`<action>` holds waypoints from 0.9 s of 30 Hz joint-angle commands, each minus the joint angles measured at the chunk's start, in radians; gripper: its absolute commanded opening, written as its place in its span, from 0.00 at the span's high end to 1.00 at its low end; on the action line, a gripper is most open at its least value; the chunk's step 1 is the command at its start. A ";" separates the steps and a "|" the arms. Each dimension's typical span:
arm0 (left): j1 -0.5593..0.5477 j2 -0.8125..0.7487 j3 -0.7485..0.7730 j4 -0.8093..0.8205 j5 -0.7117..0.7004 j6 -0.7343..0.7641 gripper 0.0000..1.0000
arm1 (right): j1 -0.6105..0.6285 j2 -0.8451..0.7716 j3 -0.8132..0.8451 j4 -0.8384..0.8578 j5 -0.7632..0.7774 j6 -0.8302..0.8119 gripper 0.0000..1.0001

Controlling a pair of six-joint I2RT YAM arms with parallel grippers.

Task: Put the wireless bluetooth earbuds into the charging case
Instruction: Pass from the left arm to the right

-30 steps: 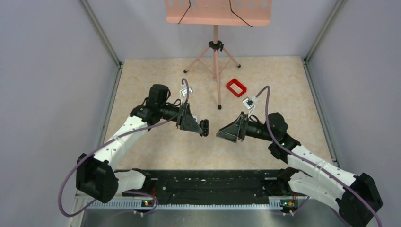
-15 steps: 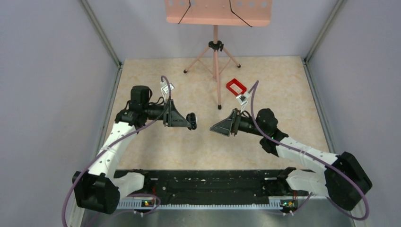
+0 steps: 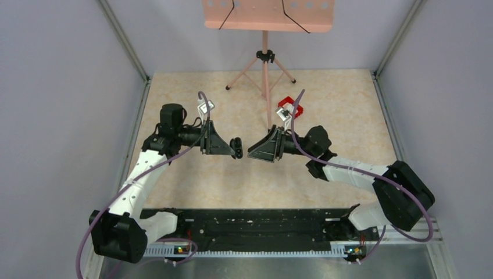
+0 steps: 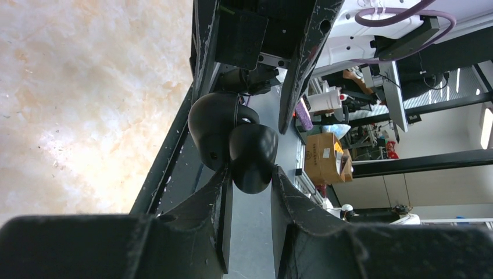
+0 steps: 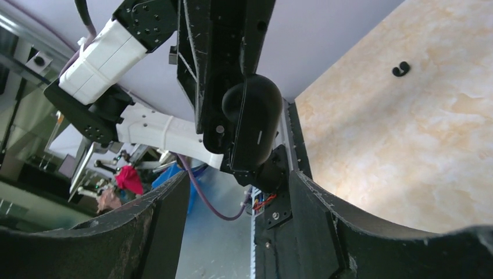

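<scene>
My left gripper (image 3: 235,147) is shut on the charging case (image 3: 237,145), a glossy black oval, and holds it above the table. In the left wrist view the case (image 4: 232,142) shows as two rounded black halves, pinched between the fingers of the gripper (image 4: 250,177). My right gripper (image 3: 251,153) is open and empty, its tips just right of the case. In the right wrist view the case (image 5: 251,125) sits straight ahead of the open jaws (image 5: 238,177). A tiny black curved thing (image 5: 400,69), perhaps an earbud, lies on the table near the wall.
A pink music stand (image 3: 266,64) stands on a tripod at the back centre. A red rectangular frame (image 3: 285,104) lies behind the right wrist, partly covered by its purple cable. Grey walls close in both sides. A black rail (image 3: 256,224) runs along the near edge.
My right gripper has moved left and farther back, closing in on the case. My left gripper first shifted left and back with the case, then held still.
</scene>
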 commanded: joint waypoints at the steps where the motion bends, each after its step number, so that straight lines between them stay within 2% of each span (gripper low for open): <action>1: -0.009 -0.032 -0.014 0.091 0.031 -0.042 1.00 | 0.035 0.048 0.070 0.119 -0.033 0.009 0.37; 15: -0.023 -0.030 -0.027 0.135 0.027 -0.070 1.00 | 0.060 0.156 0.126 0.215 -0.055 0.071 0.45; 23: -0.025 -0.036 -0.028 0.142 0.029 -0.074 1.00 | 0.061 0.210 0.133 0.305 -0.065 0.134 0.56; 27: -0.027 -0.037 -0.033 0.145 0.031 -0.075 1.00 | 0.062 0.226 0.142 0.329 -0.069 0.151 0.58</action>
